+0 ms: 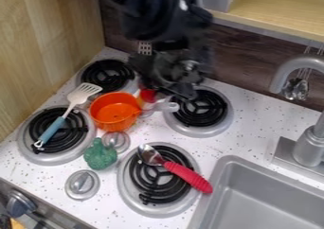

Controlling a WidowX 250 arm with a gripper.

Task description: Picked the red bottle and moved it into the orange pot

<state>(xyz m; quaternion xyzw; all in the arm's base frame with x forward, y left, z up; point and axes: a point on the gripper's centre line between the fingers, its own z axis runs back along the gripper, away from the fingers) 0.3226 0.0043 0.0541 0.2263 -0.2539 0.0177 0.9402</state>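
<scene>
- Step in hand: judged as pick-up of the red bottle [147, 95], or the start of its transfer.
- Bottle position: directly beneath the gripper [166, 85], at the rim of the orange pot [114, 111] on the side facing the sink [269, 197]. You cannot confirm contact with the rim.
- End effector state: cannot tell whether it is clamped on the bottle. Verify the hold before you command a lift.
- Next move: raise the bottle above the pot rim, shift it a short way toward the stove top's [218, 145] left edge, centre it over the opening, then lower and release.
- Edges: the wooden side wall [47, 48] bounds the left edge and the dark back panel [244, 57] the back edge. Keep the arm off both.
- Near items: a pale handle [168, 107] lies just beside the bottle; avoid dragging it. The spatula [77, 95] ends near the pot's far side; do not overshoot.
- Room for moving: the speckled surface between the right rear burner [201, 108] and the sink offers the wider margin, should you need to back off.
</scene>
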